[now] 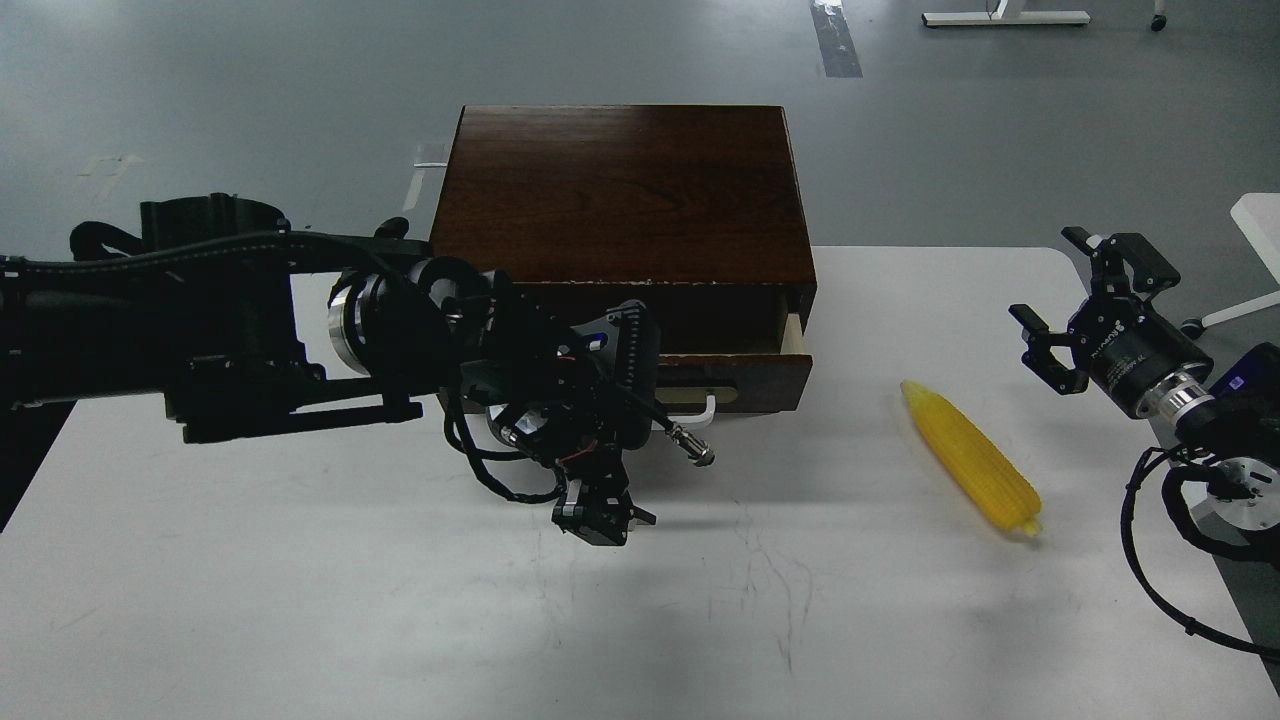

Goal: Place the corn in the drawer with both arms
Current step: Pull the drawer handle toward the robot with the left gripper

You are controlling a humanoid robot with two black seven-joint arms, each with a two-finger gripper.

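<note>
The yellow corn (968, 460) lies on the white table (300, 600), right of the dark brown wooden box (620, 190). The drawer (745, 366) stands partly pulled out, a strip of its pale side (796, 335) showing. My left gripper (645, 395) is at the left part of the white bar handle (705, 410) and hides it; its dark fingers sit around the handle. My right gripper (1078, 300) is open and empty, in the air to the right of the corn and apart from it.
The table's right edge (1150, 440) runs close under my right arm. A loose cable plug (692, 448) hangs from my left wrist in front of the drawer. Grey floor lies behind the box.
</note>
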